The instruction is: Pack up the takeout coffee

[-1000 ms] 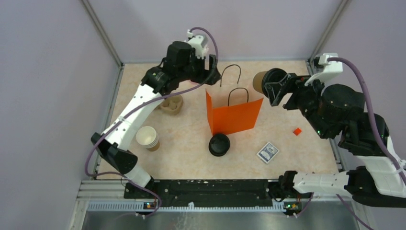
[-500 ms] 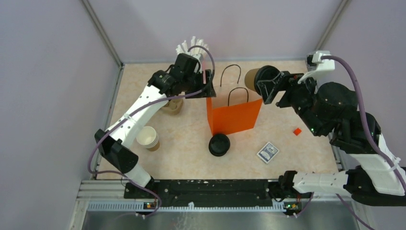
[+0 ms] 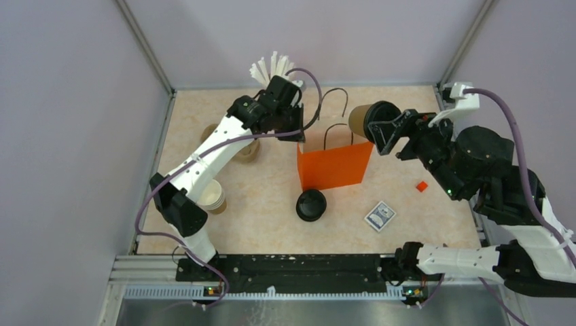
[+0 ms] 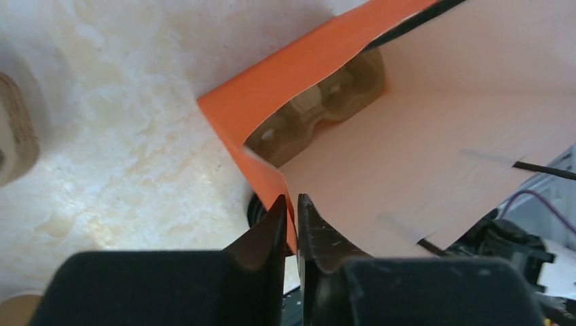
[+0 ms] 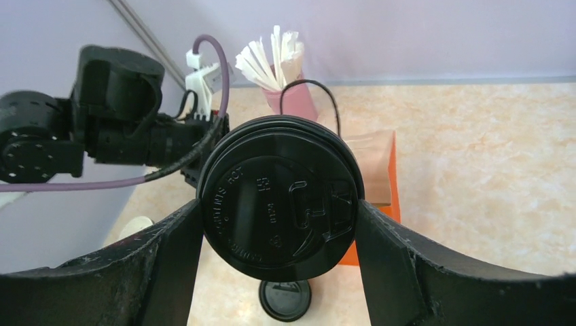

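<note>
The takeout coffee (image 3: pixel 364 119), a brown paper cup with a black sip lid (image 5: pixel 282 197), lies on its side in the air just right of the orange bag's (image 3: pixel 334 166) top, above the table. My right gripper (image 3: pixel 384 129) is shut on it, one finger on each side of the lid (image 5: pixel 280 207). The bag stands upright with its mouth open. My left gripper (image 3: pixel 302 133) pinches the bag's upper left edge; in the left wrist view its jaws (image 4: pixel 291 207) close on the orange wall (image 4: pixel 251 112). A cardboard carrier (image 4: pixel 319 102) sits inside the bag.
A loose black lid (image 3: pixel 312 204) lies in front of the bag. A lidless paper cup (image 3: pixel 210 195) stands at the left, a cardboard carrier behind it. White straws (image 3: pixel 273 68) stand at the back. A card deck (image 3: pixel 380 216) and a small red piece (image 3: pixel 422 186) lie at the right.
My left gripper has moved down to the bag's upper left edge and closed on it, pulling the mouth open. The right gripper with the cup shifted slightly left, near the bag's top.
</note>
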